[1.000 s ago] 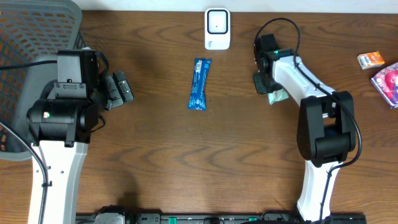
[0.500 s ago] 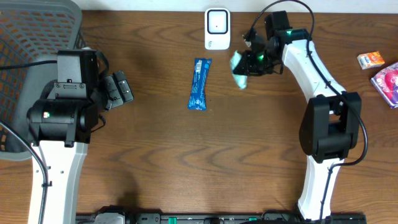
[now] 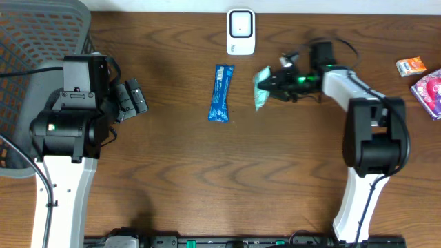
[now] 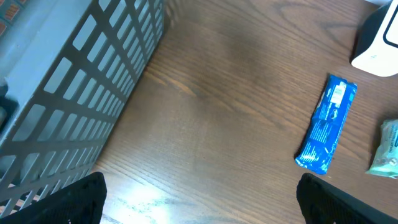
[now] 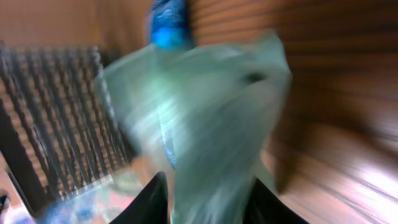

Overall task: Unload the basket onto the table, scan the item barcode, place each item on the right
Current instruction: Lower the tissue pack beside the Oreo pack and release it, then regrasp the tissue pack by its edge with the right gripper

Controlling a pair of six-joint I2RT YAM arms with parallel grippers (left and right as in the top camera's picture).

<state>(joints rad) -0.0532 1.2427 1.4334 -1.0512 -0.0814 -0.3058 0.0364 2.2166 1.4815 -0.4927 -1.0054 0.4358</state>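
We are reaching our right gripper [image 3: 274, 83] out level across the far side of the table [image 3: 207, 179], pointing towards our left. A pale green packet [image 3: 262, 87] is sitting at its tip, between the two fingers [image 5: 152, 202]. The right wrist view is smeared, so we cannot tell whether the gripper is clamping the packet or only standing around it. We also cannot tell whether the packet is touching the table.

The packet is hanging near the white scanner [image 3: 241, 31], on the side closer to us and a little to the right, apart from it. It is just beside a blue wrapped bar [image 3: 221, 92], which is lying flat on the wood, lengthwise away from us.

We are keeping our left gripper [image 3: 135, 98] spread wide apart with nothing in it, next to the grey basket [image 3: 41, 41]. A small orange box [image 3: 411, 66] and a pink packet [image 3: 431, 89] are lying at the far right edge.
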